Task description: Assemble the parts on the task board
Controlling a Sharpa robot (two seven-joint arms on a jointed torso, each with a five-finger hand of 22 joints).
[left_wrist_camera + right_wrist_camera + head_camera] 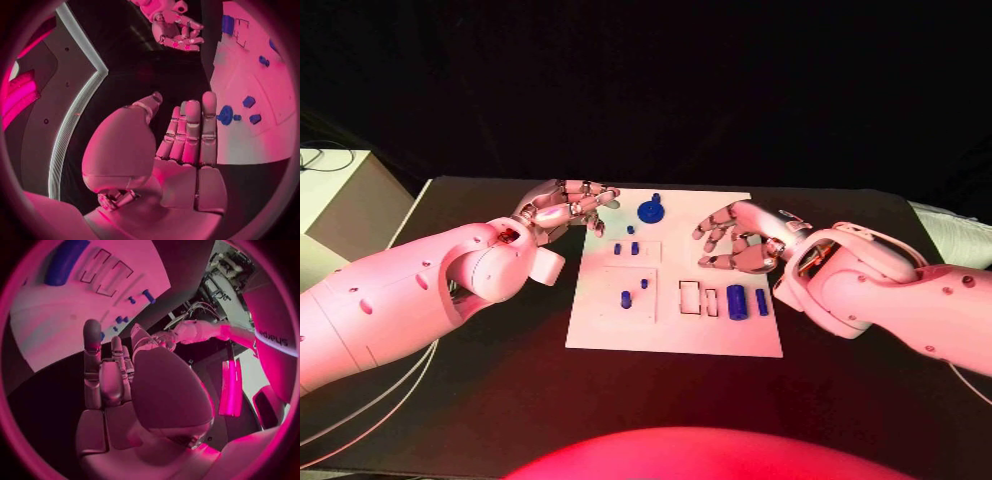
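Both white arms are seen entering from the lower corners of the head view, and neither hand holds anything. At upper left of the board (672, 335), the left hand (564, 208) is poised with fingers loosely curled and apart, empty. At the board's upper right, the right hand (740, 238) is held over the white surface, fingers bent but separated, nothing between them. Between the two hands, near the board's top edge, the round part (652, 211) is found, just right of the left hand's fingertips and up-left of the right hand. It is judged slightly nearer the left hand. Lower right on the board, the cylinder (736, 301) lies with its long axis running up and down the frame, below the right hand. Two small pegs (626, 248) sit mid-board, under the round part.
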